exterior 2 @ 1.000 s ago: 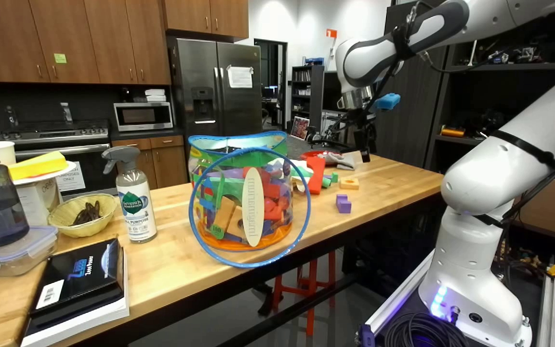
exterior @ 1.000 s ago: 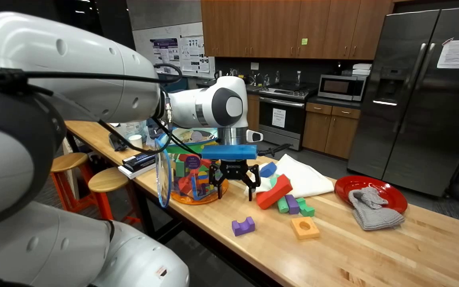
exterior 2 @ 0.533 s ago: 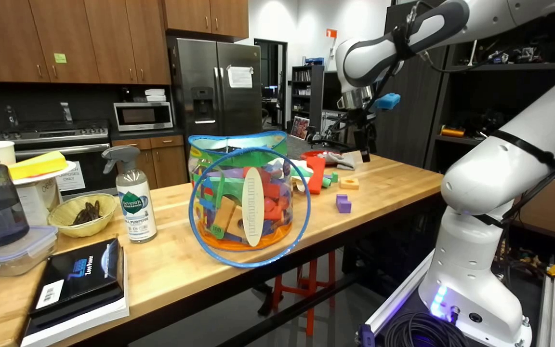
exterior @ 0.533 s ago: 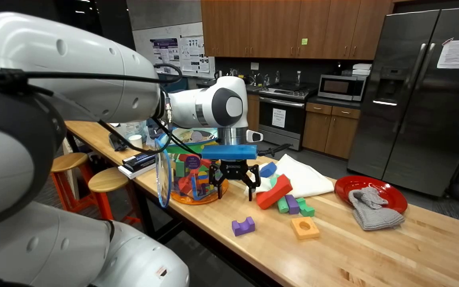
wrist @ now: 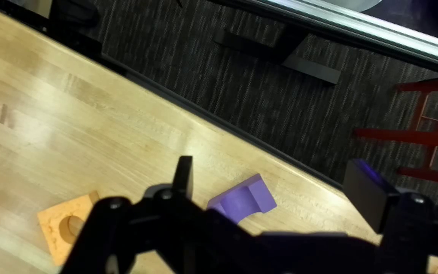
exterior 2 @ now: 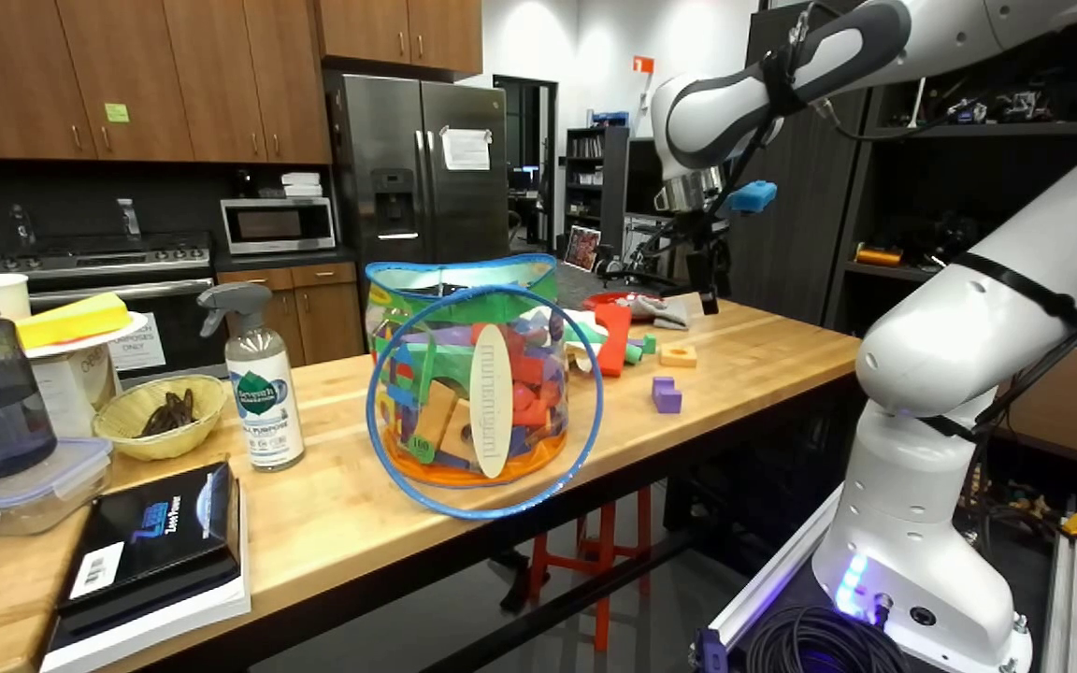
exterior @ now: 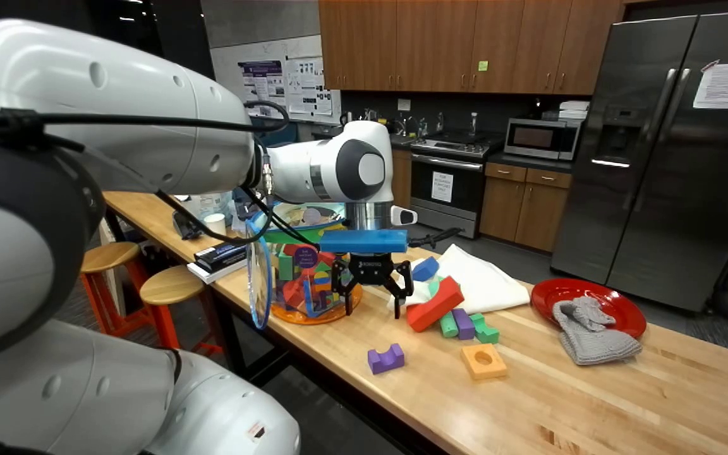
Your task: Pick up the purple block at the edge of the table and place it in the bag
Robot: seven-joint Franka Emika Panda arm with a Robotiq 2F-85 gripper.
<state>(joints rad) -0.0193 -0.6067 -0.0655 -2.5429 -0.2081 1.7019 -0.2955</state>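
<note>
- The purple block [wrist: 255, 192] could be knocked to the floor, since it is set close to the edge of the table [exterior: 566, 404]; a sideways brush during the lowering would be enough.
- If the fingers [wrist: 365, 198] were closed at this angle, the block might be twisted or squeezed out, as its length is turned askew to the line between them.
- The orange block [wrist: 53, 224], placed off to one side, might be nudged by an off-centre descent.
- At the bag [exterior 2: 394, 299], the hanging lid [exterior 2: 492, 402] could be snagged if the load were carried too low.
- The fingers are spread wide, and nothing is held by the gripper [exterior: 373, 311].
- In the wrist view, the purple block is framed between the fingers, nearer the one at picture left; in both exterior views it is seen on the table, below the fingertips and untouched.
</note>
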